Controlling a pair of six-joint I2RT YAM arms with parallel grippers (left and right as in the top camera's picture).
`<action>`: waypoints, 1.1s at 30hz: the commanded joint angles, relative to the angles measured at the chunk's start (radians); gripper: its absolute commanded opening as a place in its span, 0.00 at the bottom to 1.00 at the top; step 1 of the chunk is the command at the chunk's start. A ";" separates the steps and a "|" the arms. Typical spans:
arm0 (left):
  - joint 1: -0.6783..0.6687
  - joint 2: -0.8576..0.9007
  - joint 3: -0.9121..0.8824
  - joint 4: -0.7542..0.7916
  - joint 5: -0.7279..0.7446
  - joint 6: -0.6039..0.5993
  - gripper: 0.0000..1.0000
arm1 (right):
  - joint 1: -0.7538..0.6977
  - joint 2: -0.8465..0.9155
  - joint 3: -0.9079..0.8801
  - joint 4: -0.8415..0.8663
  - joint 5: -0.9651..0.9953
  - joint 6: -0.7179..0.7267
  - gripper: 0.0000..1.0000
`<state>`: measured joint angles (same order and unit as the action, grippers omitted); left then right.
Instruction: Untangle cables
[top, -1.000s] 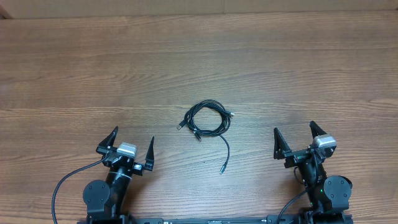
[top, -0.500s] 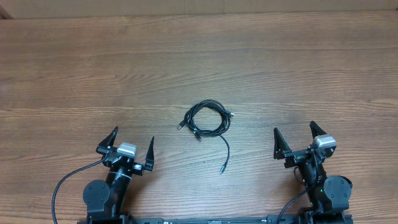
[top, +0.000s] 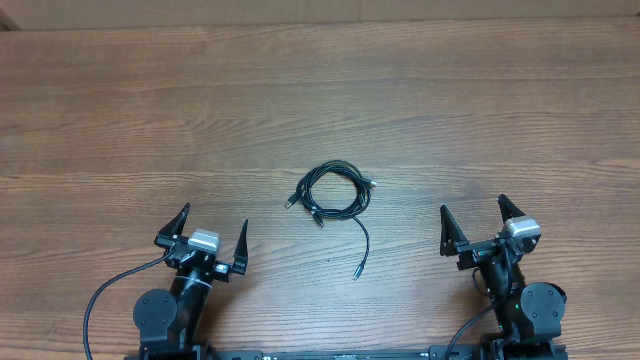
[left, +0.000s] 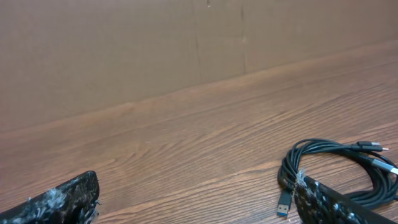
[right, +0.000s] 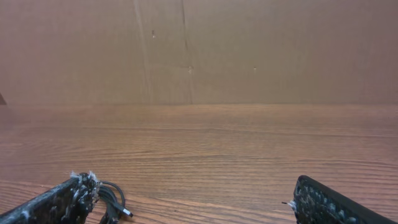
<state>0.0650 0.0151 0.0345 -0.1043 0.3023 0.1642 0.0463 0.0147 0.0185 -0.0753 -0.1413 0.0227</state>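
The cables (top: 335, 192) lie as a small coiled bundle of thin black cords at the table's middle, with plug ends sticking out and one loose strand (top: 361, 250) trailing toward the near edge. In the left wrist view the coil (left: 336, 171) sits at the lower right with a blue-tipped plug beside the finger. In the right wrist view part of the coil (right: 112, 199) shows at the lower left. My left gripper (top: 210, 235) is open and empty, near the front left. My right gripper (top: 475, 225) is open and empty, near the front right.
The wooden table (top: 320, 90) stretches to a brown cardboard wall (left: 155, 43) at the back. Both arm bases stand at the near edge, with a thick black wire (top: 100, 300) looping by the left arm.
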 joint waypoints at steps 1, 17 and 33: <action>-0.007 -0.011 -0.007 0.003 -0.043 0.015 1.00 | -0.002 -0.012 -0.010 0.006 0.010 0.002 1.00; -0.007 -0.011 -0.007 -0.003 -0.097 0.016 1.00 | -0.002 -0.011 -0.010 0.002 0.027 0.002 1.00; -0.007 -0.010 0.001 -0.003 -0.075 0.042 1.00 | -0.002 -0.011 0.014 -0.040 0.058 0.003 1.00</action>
<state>0.0650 0.0151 0.0345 -0.1059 0.2199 0.1871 0.0463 0.0147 0.0185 -0.0902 -0.0963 0.0223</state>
